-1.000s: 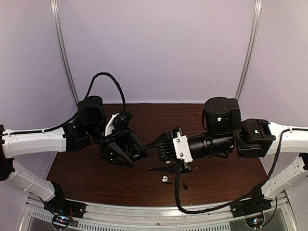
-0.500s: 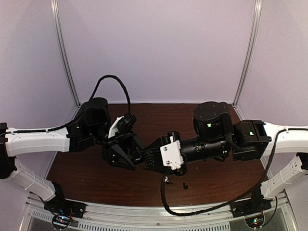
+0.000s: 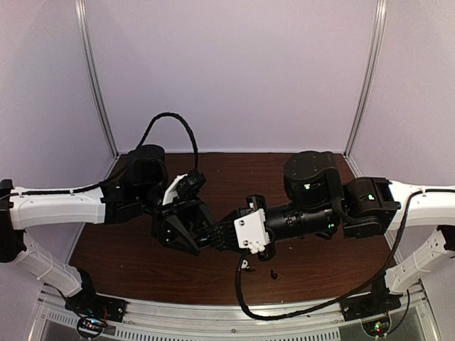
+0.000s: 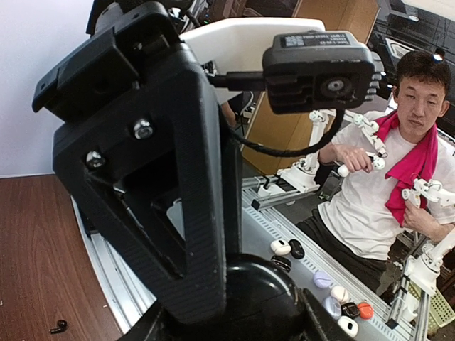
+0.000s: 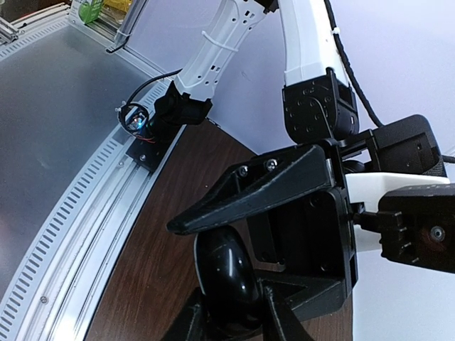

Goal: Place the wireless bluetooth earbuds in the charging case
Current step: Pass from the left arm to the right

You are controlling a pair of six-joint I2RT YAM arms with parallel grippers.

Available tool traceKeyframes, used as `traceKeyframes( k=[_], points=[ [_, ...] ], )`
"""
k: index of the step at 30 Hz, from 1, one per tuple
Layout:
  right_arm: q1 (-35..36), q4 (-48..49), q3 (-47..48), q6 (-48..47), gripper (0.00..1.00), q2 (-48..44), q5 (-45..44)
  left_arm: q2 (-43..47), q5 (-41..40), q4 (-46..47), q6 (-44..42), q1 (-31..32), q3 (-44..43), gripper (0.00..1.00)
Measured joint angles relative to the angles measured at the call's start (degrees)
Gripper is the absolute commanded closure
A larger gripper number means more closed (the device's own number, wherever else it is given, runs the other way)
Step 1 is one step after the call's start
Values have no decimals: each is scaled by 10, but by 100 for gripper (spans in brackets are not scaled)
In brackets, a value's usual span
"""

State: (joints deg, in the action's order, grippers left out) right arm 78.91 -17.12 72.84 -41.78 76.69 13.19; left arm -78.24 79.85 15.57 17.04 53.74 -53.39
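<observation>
earbuds lie on the table [image 3: 128, 270], outside the case. a white earbud [image 3: 244, 264] is seen just below the wrist end of the right gripper [image 3: 222, 236], partly crossed by that arm's cable [image 3: 237, 288]. a black earbud [image 3: 274, 273] lies a little further out on the same side, apart from the white one. both are well clear of the left gripper [image 3: 201, 238].

the two grippers are set tip to tip above the wood, and the charging case [image 5: 224, 273], glossy, black and rounded, is found between them. in the left wrist view it is seated low between the left gripper's own fingers, which are held partly apart with the case gripped in them. in the right wrist view the same case is framed by the right gripper's fingers [image 5: 192, 320], which stand narrow on either side of its lower end. whether they are pressing on it or only flanking it cannot be told. in each wrist view, one finger of the opposite gripper is seen as a black triangular plate just beyond the case.
</observation>
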Motion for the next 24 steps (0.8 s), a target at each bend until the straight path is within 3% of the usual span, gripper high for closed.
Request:
traceKeyframes(
  k=[4,8,17,24],
  points=[
    [2,-1,0,0,74,0,0,-6,6,-8,0,1,-6,75],
    [4,-5,0,0,82,0,0,-10,14,-12,0,2,-8,69],
    [8,-14,0,4,89,-2,-4,-4,-2,-89,-55,6,-25,34],
    [1,-14,0,60,90,-8,-23,53,-108,-150,-141,-26,-29,19]
  ],
)
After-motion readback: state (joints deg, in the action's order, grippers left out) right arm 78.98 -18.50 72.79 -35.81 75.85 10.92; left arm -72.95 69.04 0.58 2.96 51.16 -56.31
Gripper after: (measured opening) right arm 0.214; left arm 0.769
